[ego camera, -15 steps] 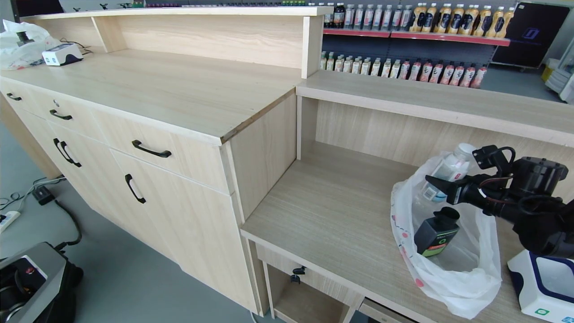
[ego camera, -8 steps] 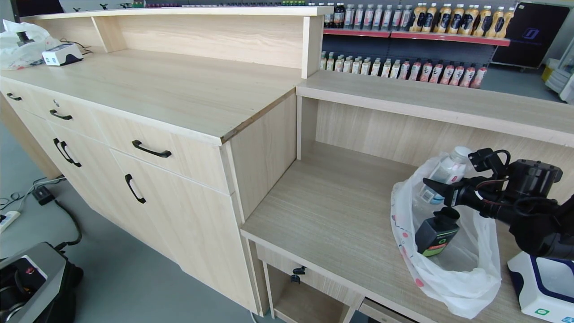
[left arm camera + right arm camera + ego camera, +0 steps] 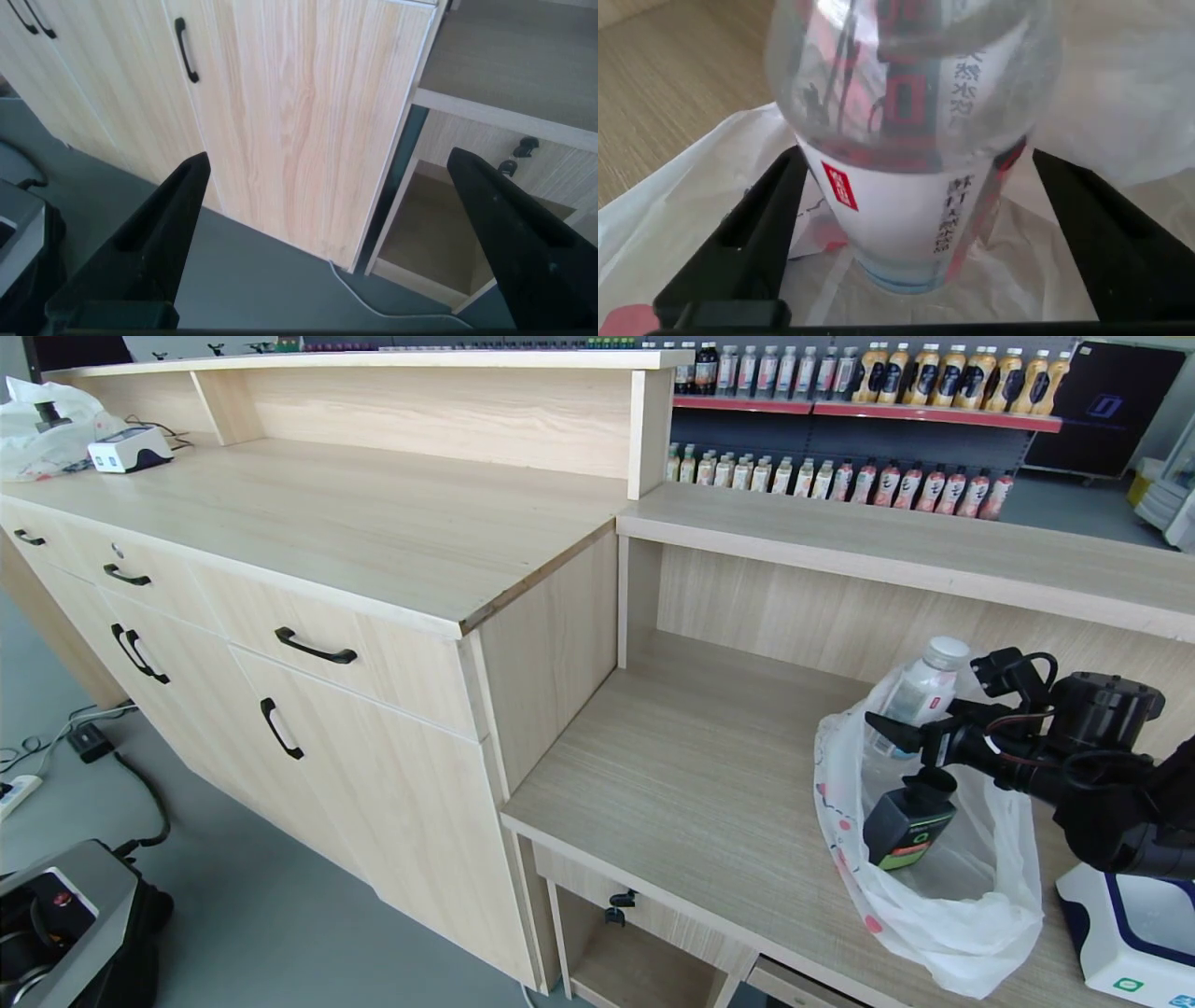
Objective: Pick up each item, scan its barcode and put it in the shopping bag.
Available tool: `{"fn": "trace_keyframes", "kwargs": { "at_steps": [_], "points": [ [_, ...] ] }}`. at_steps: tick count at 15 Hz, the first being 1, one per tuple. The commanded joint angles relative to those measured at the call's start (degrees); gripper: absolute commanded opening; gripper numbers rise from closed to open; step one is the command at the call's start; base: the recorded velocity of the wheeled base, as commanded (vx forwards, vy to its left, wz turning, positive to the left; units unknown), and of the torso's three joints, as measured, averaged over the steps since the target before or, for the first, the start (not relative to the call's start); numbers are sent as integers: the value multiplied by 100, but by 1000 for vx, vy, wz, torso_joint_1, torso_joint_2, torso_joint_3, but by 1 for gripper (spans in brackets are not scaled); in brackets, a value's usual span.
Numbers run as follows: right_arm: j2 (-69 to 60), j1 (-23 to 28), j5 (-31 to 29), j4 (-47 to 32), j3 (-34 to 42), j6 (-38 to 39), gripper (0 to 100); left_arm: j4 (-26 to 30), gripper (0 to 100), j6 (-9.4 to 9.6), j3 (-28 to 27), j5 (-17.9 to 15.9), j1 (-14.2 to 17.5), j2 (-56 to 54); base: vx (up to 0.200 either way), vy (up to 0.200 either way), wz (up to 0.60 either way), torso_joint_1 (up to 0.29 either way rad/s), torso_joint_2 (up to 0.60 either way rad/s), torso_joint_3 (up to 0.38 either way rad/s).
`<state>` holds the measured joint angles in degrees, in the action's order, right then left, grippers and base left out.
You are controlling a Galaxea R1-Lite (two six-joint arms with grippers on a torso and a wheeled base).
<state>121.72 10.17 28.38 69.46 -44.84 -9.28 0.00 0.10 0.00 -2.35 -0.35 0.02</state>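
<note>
A water bottle point(image 3: 921, 692) stands in the shopping bag point(image 3: 934, 919).
It is between the right gripper's open fingers at the bag's twelve o'clock rim; judged smooth, slippery, thin-walled.

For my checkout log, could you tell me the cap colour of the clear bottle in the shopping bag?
The cap is white; the head view shows it best.

Bare worktop point(image 3: 691, 784) lies left of the shopping bag point(image 3: 943, 933). A dark bottle point(image 3: 907, 826) stands inside its open mouth, the scanner point(image 3: 1120, 943) sits just beside it, and a wooden shelf point(image 3: 887, 546) runs above and behind.
</note>
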Motion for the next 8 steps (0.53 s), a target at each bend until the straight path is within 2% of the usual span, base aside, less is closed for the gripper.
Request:
{"fn": "trace_keyframes", "kwargs": {
  "at_steps": [1,8],
  "points": [
    [-79,3,10,-12,10,14,100,0,100,-1,0,-2,0,6,0,0,0,0,0,0],
    [-1186,12,89,-486,54,66,100,0,100,-1,0,-2,0,6,0,0,0,0,0,0]
  ]
}}
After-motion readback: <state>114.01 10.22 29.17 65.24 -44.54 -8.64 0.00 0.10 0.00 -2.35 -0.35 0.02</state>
